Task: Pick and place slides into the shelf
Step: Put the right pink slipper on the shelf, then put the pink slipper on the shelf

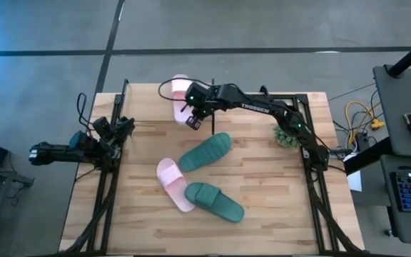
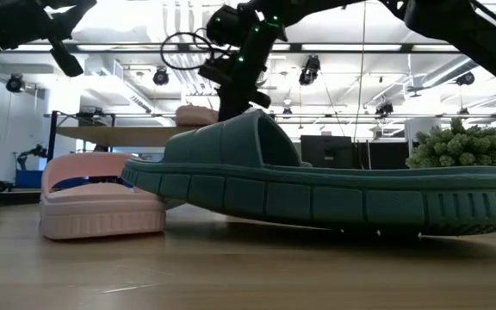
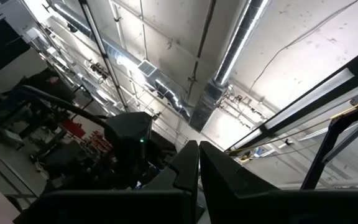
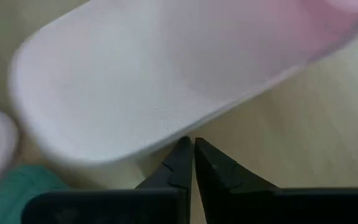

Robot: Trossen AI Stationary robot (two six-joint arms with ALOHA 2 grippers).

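Note:
One pale pink slide (image 1: 180,95) lies on the shelf's top board (image 2: 119,135) at the table's far edge, and it fills the right wrist view (image 4: 166,74). My right gripper (image 1: 193,120) is shut, its tips (image 4: 189,145) right at that slide's long side. On the table lie a second pink slide (image 1: 173,184) and two dark green slides (image 1: 205,151) (image 1: 215,201). In the low view one green slide (image 2: 317,185) rests partly on the pink one (image 2: 102,202). My left gripper (image 3: 197,149) is shut at the table's left edge (image 1: 113,134), pointing up at the ceiling. My right gripper's shut fingertips (image 4: 182,149) stand at the long side edge (image 4: 160,144) of the pink slide on the shelf, coming from the table's right side. I cannot tell whether they touch it. The slide lies flat on the shelf's board.
A small green potted plant (image 1: 287,135) stands near the table's right edge. Black frame rails run along the left (image 1: 109,185) and right (image 1: 312,185) sides. Bare wood shows along the table's near edge (image 1: 205,239).

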